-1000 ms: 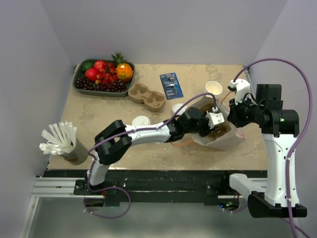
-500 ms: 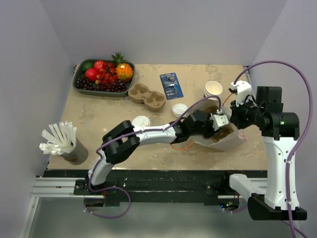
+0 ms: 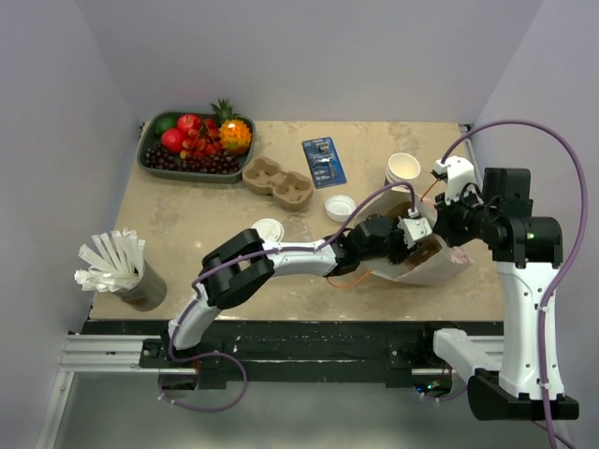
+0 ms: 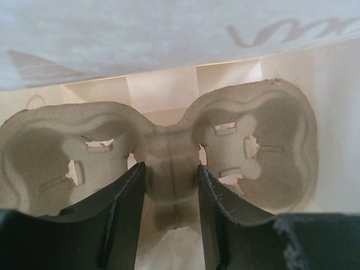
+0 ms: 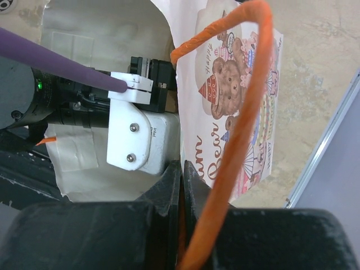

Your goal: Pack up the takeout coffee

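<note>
Top external view: across the desk (image 3: pixel 187 234) my left arm (image 3: pixel 290 257) has pushed further right over the last second. Its wrist is now sunk in the mouth of the paper bag (image 3: pixel 432 267), which lies tipped over near the desk's right edge. Left wrist view: the left claw (image 4: pixel 169 174) is clamped on the narrow waist of a pulp carrier (image 4: pixel 264 135), one finger touching each side, with the bag's pale walls all round it. I judge the carrier to be near the bag's far end. Right wrist view: the right claw (image 5: pixel 181 169) is pinched tight on the bag's rim beside the orange handle (image 5: pixel 242 112), holding the mouth open. The takeout coffee (image 3: pixel 267 227), seen as a round white lid, has not moved. It stands on the desk just behind the left forearm, outside the bag. The cup itself is therefore not yet packed: I would release the carrier, withdraw, then fetch it.
</note>
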You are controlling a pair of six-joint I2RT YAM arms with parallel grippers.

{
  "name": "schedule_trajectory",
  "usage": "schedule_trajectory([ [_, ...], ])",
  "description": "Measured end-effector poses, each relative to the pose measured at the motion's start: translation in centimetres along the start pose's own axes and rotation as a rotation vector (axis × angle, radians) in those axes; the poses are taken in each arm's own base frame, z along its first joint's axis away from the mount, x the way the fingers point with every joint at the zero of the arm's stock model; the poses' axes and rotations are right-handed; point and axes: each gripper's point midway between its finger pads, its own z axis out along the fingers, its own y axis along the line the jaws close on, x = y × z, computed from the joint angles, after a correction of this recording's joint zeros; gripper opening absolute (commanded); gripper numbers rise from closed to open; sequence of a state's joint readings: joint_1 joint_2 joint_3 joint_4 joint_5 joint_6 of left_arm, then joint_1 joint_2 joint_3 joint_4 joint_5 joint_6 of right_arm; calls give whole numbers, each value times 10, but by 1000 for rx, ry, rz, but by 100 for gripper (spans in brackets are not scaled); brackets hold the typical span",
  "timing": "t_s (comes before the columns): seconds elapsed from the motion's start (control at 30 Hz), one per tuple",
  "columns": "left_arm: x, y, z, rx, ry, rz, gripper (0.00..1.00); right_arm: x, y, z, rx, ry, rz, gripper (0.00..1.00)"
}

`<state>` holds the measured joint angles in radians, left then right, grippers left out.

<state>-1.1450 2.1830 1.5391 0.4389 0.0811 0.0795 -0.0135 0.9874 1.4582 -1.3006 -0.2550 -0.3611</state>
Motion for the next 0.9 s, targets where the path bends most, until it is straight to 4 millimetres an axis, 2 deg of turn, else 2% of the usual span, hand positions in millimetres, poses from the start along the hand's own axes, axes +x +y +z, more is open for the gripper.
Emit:
schedule_trajectory([
  [0.53,-16,-4,14,19,-150,-57,0,-9,7,-6,-44,-22,-6,0],
  [0.9,-14,-5,8,23,-96,-86,0,-9,2,-4,-27,-9,-6,0],
])
